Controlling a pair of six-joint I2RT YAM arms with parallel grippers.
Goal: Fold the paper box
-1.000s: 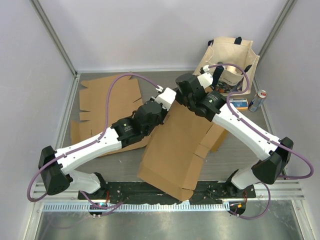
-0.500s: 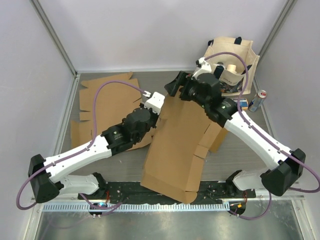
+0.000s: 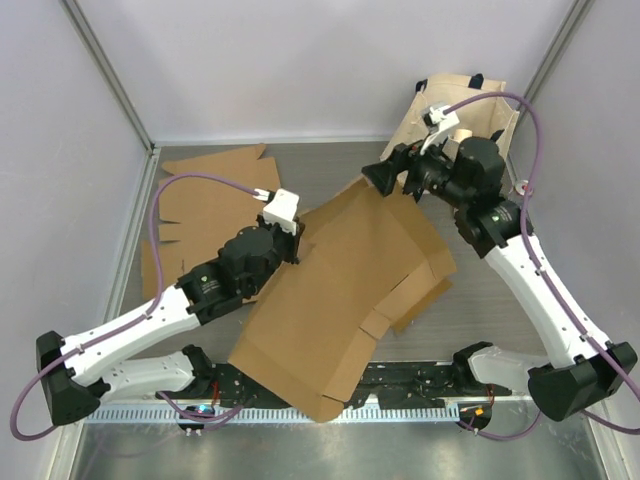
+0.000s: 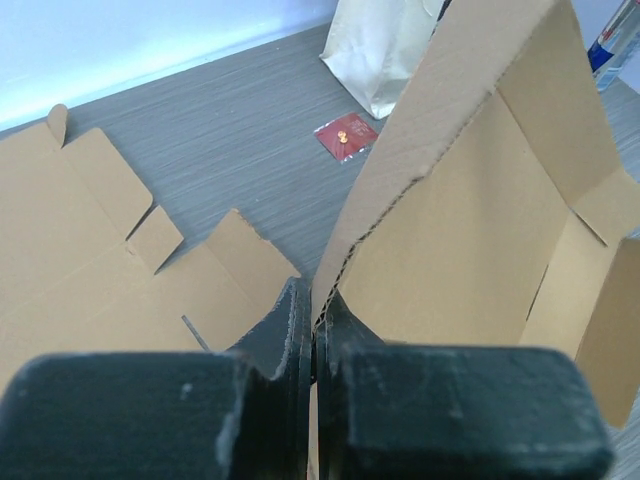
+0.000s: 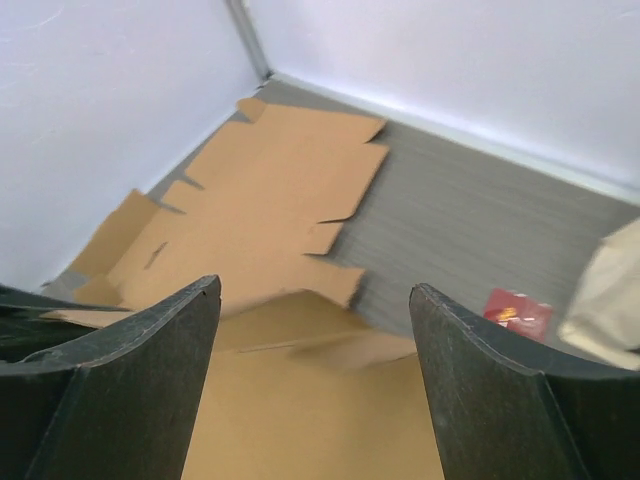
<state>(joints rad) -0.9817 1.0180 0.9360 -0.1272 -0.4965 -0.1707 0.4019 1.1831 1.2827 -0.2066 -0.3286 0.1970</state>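
Paper box (image 3: 340,290): an unfolded blank held up at a tilt over the desk (image 3: 320,165). Its near end reaches over the front rail, and its far-left edge is lifted where I hold it.
Left hand (image 3: 294,236): clamped tight on the blank's edge. In the wrist view the corrugated rim runs straight between my fingers (image 4: 285,330).
Right hand (image 3: 388,177): spread wide and holding nothing, hovering just above the blank's far corner.
Step in hand: I judge it to be raising one side panel along its crease while the other panels are in the air, bent along their creases.
How to do it well: pivot the left hand about the scored line rather than pull — a drag would slide the whole sheet toward the spare blanks (image 3: 210,195).
Right hand's part: close on the panel beside the crease and hold it, or pinch the far flap, so the fold has something to turn against.
Risk: thin card may buckle away from the score — and the near end could slip off the front edge.
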